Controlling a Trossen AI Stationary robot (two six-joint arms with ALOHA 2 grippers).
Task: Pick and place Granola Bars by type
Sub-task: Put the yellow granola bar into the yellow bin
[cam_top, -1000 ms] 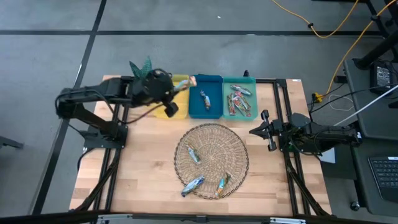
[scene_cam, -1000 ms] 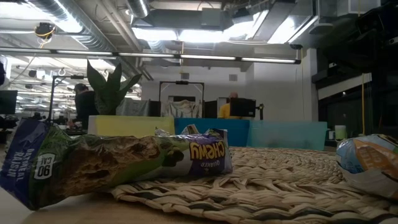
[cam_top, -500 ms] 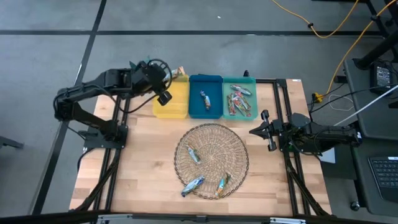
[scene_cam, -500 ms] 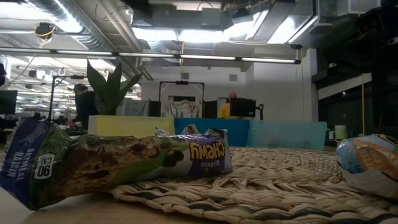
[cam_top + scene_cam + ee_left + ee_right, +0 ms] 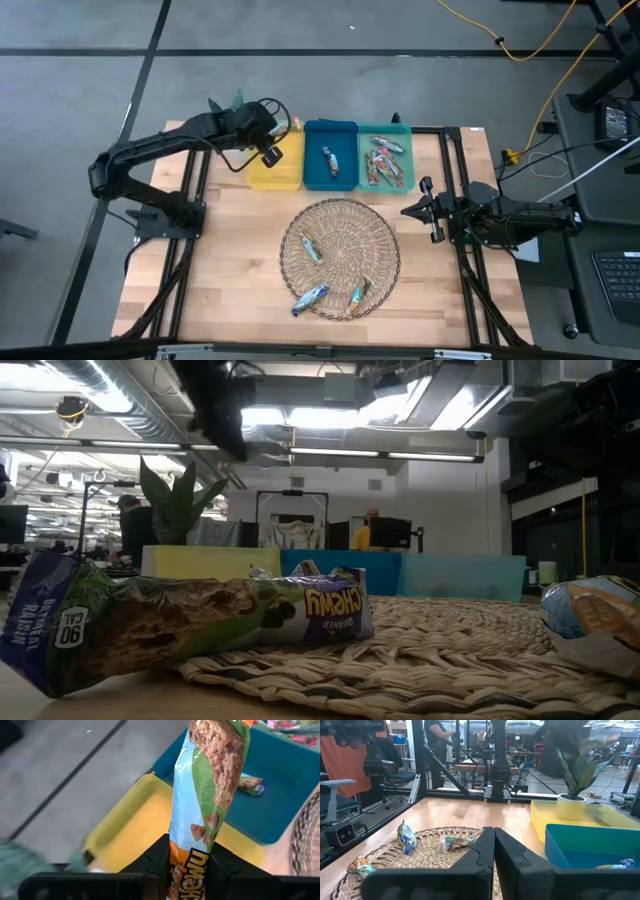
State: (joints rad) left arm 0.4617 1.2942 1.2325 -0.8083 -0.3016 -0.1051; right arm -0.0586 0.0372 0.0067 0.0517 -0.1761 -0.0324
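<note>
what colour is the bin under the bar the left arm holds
Yellow bin, clearest in the left wrist view.

I see a light wooden plank table (image 5: 230,260) carrying a round woven wicker mat (image 5: 340,258) at its centre, with yellow (image 5: 276,172), blue (image 5: 330,172) and teal plastic bins (image 5: 387,152) touching along the far edge.
</note>
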